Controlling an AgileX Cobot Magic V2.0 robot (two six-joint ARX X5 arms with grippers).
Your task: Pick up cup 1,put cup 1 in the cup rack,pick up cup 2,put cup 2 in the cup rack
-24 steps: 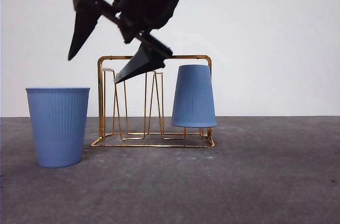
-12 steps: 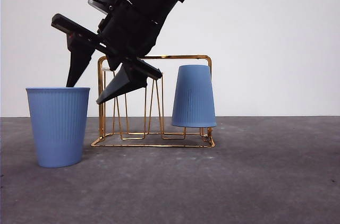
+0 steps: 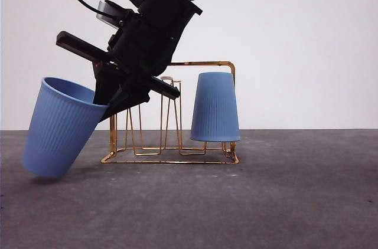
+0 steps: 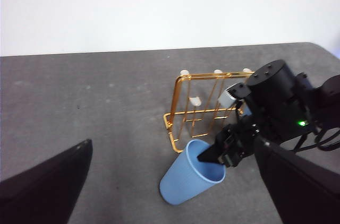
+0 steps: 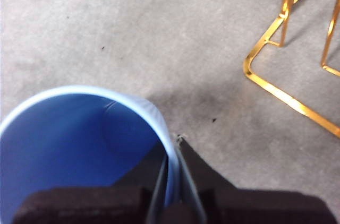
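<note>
Front view: the right tool [image 3: 109, 104] comes down from above, big and dark, and pinches the rim of the tilted blue cup [image 3: 59, 126] between its jaws, one jaw inside the mouth and one outside. That cup leans with its mouth up toward the tool and its base down and away from it; only the lower edge of the base is near the grey worktop [image 3: 248, 202]. Directly behind the tool stands the gold cup rack [image 3: 172, 113], its near upright just beside the tool's lower jaw. A second blue cup [image 3: 215, 107] sits upside down on the rack's far prongs, on the side away from the tool.

Left wrist view: the left tool [image 4: 170, 181] waits well apart from everything, jaws spread wide and holding nothing. Ahead of it the cup [image 4: 188, 180] lies slanted, with the rack [image 4: 204, 104] just behind.

Right wrist view: the jaws close narrowly on the cup wall [image 5: 85, 139], the rim between them; the rack's base wire [image 5: 281, 94] runs off to one side, near but apart from the cup.
</note>
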